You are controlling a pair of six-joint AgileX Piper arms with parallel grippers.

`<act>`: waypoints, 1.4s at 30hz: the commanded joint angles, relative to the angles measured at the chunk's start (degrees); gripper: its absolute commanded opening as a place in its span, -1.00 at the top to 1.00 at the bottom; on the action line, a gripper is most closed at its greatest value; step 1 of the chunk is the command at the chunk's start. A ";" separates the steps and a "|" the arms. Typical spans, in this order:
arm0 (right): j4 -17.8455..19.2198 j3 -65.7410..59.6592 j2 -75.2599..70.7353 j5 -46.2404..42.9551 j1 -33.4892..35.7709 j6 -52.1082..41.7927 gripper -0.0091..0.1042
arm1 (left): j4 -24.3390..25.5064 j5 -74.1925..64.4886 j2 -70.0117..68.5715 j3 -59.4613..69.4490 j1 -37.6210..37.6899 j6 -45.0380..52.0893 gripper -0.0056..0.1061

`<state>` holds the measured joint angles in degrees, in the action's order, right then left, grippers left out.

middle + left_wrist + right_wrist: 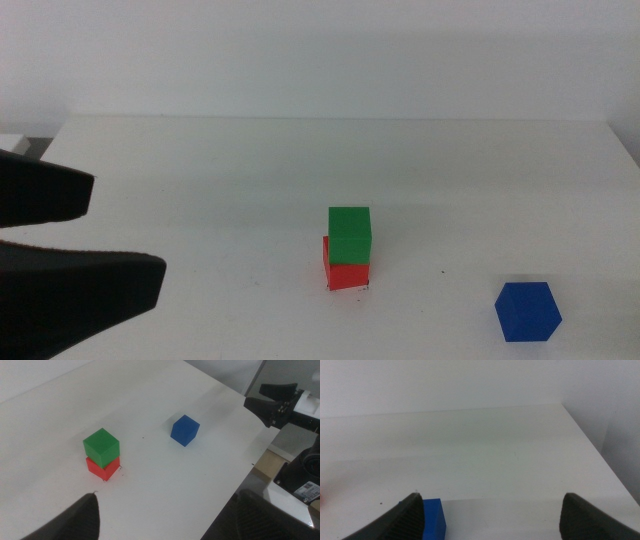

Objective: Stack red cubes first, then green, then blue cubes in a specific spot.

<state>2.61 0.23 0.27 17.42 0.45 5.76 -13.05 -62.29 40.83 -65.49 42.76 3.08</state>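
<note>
Sitting on the red cube (345, 273) mid-counter, the green cube (349, 234) is placed; the blue cube (527, 311) waits near the front right edge; right gripper (490, 515) fingers open well above it, left gripper (85, 240) wide and idle; grasping blue comes next.

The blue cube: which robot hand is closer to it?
Right. The right gripper is still short of the blue cube, jaws open. The left gripper, also open, is over the table's far left side, beyond the red-green stack from the cube.
</note>
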 commanded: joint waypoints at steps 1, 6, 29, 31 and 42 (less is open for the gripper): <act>0.10 -0.23 -0.27 -0.75 -0.45 -0.18 -0.80 | -0.54 0.45 -0.33 0.23 -0.02 0.15 -0.78; -1.29 -0.23 -0.27 -5.06 -0.42 -0.17 -0.80 | -0.54 0.45 -0.33 0.23 -0.02 0.15 -0.78; -23.50 32.04 55.80 21.82 -0.42 -0.20 -0.80 | -0.54 1.34 -0.33 0.23 -0.02 0.13 -0.78; -26.51 32.82 59.01 22.15 -0.42 -5.08 -0.80 | -0.54 1.34 -0.33 0.23 -0.02 0.13 -0.78; -6.18 43.75 71.76 28.44 11.16 13.18 -0.79 | 0.80 4.06 -0.21 0.23 -0.02 -2.60 -0.78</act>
<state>-9.10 42.87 71.14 45.58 9.36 13.83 -12.99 -59.31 40.83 -65.49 42.76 2.10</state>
